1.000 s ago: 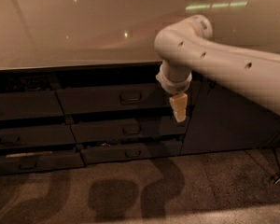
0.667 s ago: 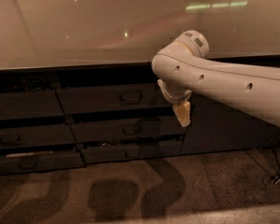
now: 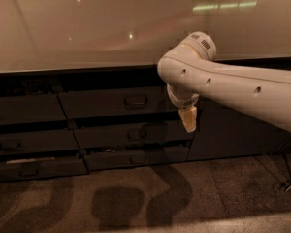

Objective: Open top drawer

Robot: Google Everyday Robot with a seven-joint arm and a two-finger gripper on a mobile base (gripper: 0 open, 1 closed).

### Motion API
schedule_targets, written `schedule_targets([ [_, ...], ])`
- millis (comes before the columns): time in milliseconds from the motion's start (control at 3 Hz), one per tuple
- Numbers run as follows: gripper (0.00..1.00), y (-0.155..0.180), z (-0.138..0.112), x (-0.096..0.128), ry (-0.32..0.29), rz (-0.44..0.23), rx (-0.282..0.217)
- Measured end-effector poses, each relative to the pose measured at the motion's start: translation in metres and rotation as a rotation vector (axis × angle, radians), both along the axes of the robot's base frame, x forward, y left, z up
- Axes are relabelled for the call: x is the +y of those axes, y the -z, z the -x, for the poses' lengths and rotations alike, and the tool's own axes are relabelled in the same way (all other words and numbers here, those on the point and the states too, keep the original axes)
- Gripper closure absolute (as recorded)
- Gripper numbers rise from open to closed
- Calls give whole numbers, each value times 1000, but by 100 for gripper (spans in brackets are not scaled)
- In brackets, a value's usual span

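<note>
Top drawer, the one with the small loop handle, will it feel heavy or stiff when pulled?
Probably rigid: the top drawer has a wide flat front that should move as one piece. Likely fairly heavy, being the tallest front in its stack. Its small handle offers little grip, so slipping seems possible. The gripper hangs right of the handle, apart from it.

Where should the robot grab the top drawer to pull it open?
Grab the small loop handle in the middle of the top drawer. It is a wide loop lying level, so come straight at it from the front, then pull outward. The gripper hangs right of the handle, by the drawer's right edge, so it probably must move left first.
</note>
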State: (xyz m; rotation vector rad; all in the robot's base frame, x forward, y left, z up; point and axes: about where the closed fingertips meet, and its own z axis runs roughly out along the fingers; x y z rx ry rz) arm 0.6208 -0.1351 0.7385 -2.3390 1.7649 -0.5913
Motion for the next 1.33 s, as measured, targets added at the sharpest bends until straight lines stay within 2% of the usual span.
schedule_targets([
  [333,0,-1,-4,0,123,-49,-54],
  [667,0,0,-4,0,165,-68,-59],
  [1000,0,0,-4,0,165,-68,-59],
  [1333,0,1,-7,-8,146,-170,-52],
])
